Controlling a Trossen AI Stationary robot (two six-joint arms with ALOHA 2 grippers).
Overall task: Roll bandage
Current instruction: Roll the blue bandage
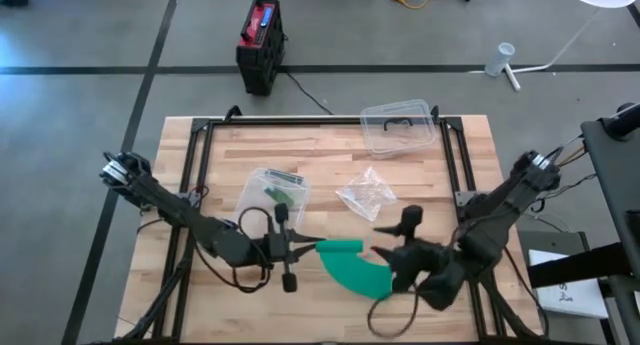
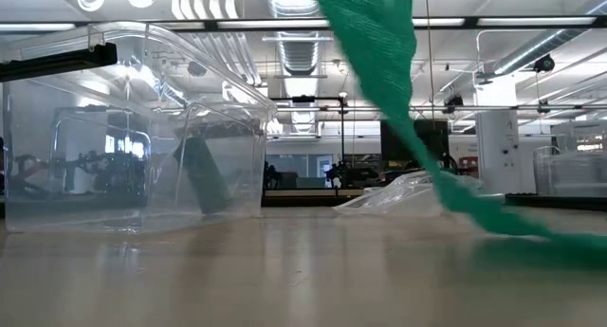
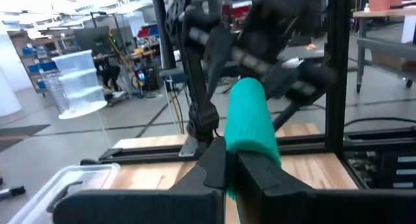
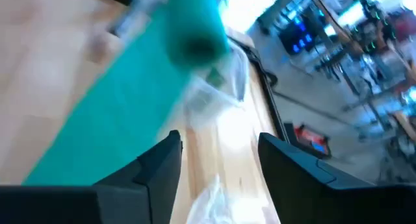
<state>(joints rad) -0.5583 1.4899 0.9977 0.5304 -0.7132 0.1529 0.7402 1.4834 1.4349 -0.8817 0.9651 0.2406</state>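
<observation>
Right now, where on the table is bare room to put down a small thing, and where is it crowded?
Bare wood lies along the table's far left strip, beyond the clear container holding green items, and between that container and the empty clear container. The near middle is crowded: the left gripper clamps the green bandage, the right gripper beside it, the plastic bag just behind.

Wooden table [image 1: 200, 155] bears two clear containers [image 1: 398, 128], plastic bag [image 1: 366, 195], green bandage [image 1: 362, 272].

Two clear tubs [image 1: 398, 127], crumpled plastic bag [image 1: 366, 194].
</observation>
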